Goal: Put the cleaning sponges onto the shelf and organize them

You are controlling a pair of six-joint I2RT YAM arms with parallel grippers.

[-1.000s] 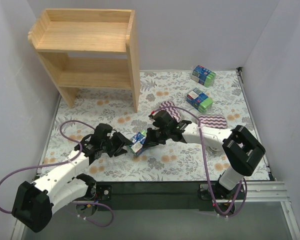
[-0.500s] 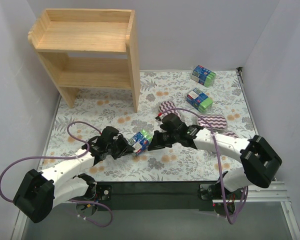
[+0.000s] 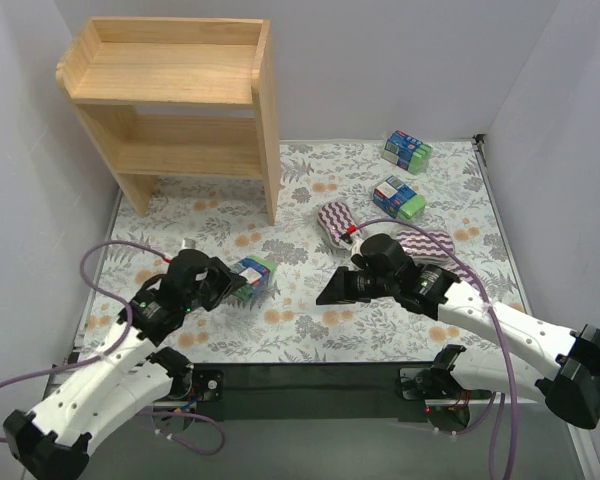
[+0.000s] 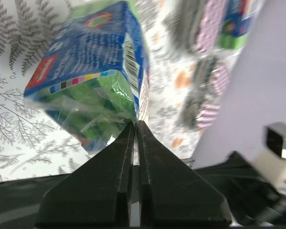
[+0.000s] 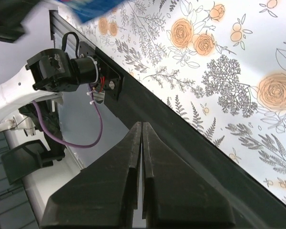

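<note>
My left gripper (image 3: 236, 283) (image 4: 136, 124) is shut on the clear wrap at the edge of a blue-and-green sponge pack (image 3: 254, 273) (image 4: 93, 71), holding it just above the floral mat at the left. Out at mid-table my right gripper (image 3: 323, 298) (image 5: 141, 124) is shut and empty, its tips pointing left toward the pack. Two more blue-and-green packs (image 3: 407, 150) (image 3: 398, 198) lie at the far right. Three purple zigzag pads (image 3: 335, 220) (image 3: 425, 242) lie beside the right arm. The wooden shelf (image 3: 170, 85) stands at the far left, both tiers bare.
The floral mat (image 3: 210, 210) covers the table between white walls. A black rail (image 3: 310, 375) runs along the near edge by the arm bases. Purple cables (image 3: 95, 265) loop beside the left arm.
The pack has passed from the right gripper to the left, which shut on it and drew back left. The right arm pulled away to the right, empty.
</note>
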